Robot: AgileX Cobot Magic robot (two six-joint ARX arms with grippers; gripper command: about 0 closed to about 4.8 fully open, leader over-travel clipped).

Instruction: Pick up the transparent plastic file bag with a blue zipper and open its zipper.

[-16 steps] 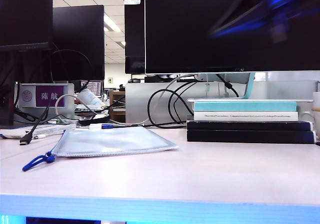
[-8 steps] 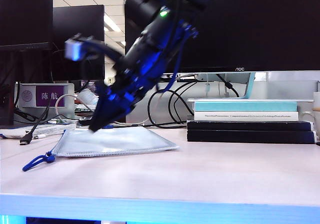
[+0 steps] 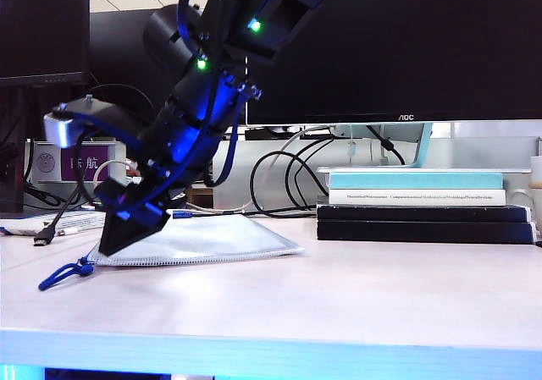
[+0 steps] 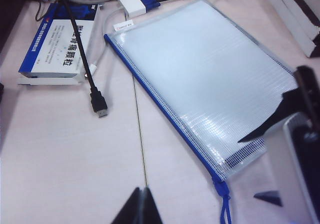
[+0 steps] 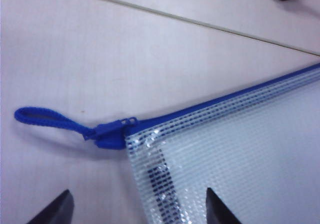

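Blue-edged and zipped shut, the file bag is lying flat, left of centre on the table — nothing done yet — while the right gripper is hovering wide-jawed over its pull-cord corner and the left gripper is waiting pinched shut nearby.

One file bag is seen on the bench, with one zipper and one blue cord loop. Four stacked books are counted. One blue and white box and one black cable plug are shown. Two tools are seen: the right tool and the left tool. At least three monitors are counted.
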